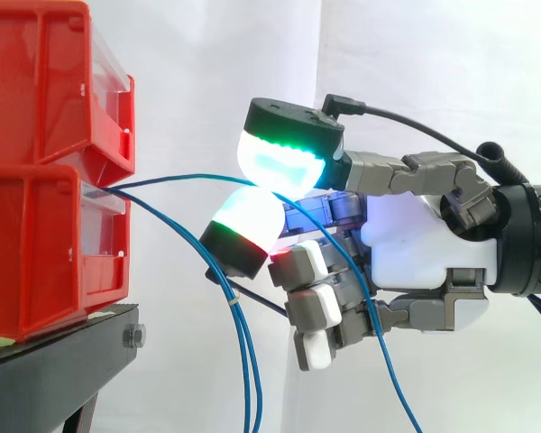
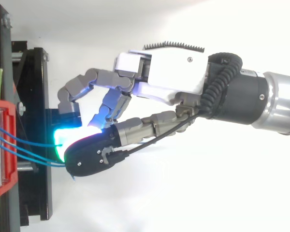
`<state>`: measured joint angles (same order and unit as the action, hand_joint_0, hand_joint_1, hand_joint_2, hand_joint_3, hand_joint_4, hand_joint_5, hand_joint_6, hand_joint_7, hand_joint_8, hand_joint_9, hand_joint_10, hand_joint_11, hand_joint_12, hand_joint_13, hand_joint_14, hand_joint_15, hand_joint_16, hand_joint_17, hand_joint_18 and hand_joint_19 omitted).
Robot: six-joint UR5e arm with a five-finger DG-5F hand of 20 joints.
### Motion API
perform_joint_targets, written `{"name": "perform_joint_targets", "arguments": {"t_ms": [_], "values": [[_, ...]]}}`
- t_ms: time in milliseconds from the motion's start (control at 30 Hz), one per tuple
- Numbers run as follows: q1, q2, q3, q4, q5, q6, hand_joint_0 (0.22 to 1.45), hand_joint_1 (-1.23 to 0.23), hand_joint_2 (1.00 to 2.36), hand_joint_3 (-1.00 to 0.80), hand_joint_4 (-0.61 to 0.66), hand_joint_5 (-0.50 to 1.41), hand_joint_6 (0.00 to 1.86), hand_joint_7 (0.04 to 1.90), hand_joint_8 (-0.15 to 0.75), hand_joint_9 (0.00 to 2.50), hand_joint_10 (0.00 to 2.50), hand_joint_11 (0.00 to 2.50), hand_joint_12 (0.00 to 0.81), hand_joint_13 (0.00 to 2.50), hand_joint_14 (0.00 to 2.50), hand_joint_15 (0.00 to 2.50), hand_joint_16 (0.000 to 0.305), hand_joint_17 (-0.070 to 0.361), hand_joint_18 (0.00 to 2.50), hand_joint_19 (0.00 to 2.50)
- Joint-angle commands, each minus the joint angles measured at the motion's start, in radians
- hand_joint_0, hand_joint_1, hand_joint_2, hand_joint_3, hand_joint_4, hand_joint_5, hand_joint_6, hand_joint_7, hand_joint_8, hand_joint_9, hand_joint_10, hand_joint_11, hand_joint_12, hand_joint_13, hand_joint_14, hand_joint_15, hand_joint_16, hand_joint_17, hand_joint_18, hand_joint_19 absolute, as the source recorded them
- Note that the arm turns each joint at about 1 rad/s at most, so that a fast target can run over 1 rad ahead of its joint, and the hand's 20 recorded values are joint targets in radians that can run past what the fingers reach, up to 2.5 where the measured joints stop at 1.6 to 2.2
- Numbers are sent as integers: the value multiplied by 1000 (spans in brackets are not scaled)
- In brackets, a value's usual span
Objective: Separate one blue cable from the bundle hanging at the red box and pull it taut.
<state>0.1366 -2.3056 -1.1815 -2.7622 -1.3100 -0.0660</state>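
A lab test setup: white curtain (image 1: 415, 54), red bins (image 1: 36, 244) on a black stand (image 1: 63, 356).

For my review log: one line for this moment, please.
hand: shut on cable | cable: runs bin to pads | other cables: hang loose

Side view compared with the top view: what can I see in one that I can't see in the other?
From the side: two red bins stacked on a black stand. One blue cable runs from the lower bin and is pinched between two glowing pads, while the other cables droop downward. From above: the cables spread side by side between bin and hand, and the arm's silver section is in sight. Both: the hand, blue cables, red bins and stand.
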Motion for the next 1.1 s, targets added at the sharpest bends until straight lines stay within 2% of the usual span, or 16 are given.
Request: {"name": "perform_joint_targets", "arguments": {"t_ms": [0,33,67,100,167,267,333,433,467,667,1067], "values": [[0,0,0,0,0,0,614,-730,1020,-157,123,-187,838,1163,355,1120,22,909,423,1132,24,761,48,108,998,655],[1,0,0,0,0,0,614,-730,1020,-161,126,-187,839,1157,355,1117,21,908,423,1131,24,760,48,109,996,657],[0,0,0,-2,0,0,592,-704,1016,-261,132,-189,840,1150,349,1112,23,911,418,1128,23,768,48,108,990,669],[0,0,0,-2,0,0,558,-641,1008,-387,132,-189,841,1138,353,1118,21,899,425,1127,24,761,49,110,990,672],[0,0,0,-5,0,0,521,-522,1000,-500,144,-188,836,1119,361,1123,18,885,439,1135,23,754,52,116,1007,668],[0,0,0,-5,0,0,524,-400,1000,-500,149,-187,827,1117,362,1123,21,878,439,1127,22,750,52,117,1000,677],[1,0,0,-5,0,0,560,-369,1000,-500,131,-184,821,1128,355,1119,21,880,426,1124,23,754,50,113,984,692],[1,0,0,-5,0,0,603,-404,1009,-390,130,-181,816,1148,351,1137,22,891,418,1143,24,774,49,111,987,696],[1,0,0,-5,0,0,611,-472,1014,-319,130,-181,816,1147,357,1137,22,883,422,1150,23,782,50,111,988,688],[3,0,0,-5,0,0,597,-636,1014,-151,160,-184,828,1145,389,1151,20,888,457,1171,21,752,56,127,1052,624],[3,0,0,-5,0,0,636,-740,1019,-150,119,-197,851,1123,354,1120,21,912,425,1134,25,764,49,111,996,652]]}}
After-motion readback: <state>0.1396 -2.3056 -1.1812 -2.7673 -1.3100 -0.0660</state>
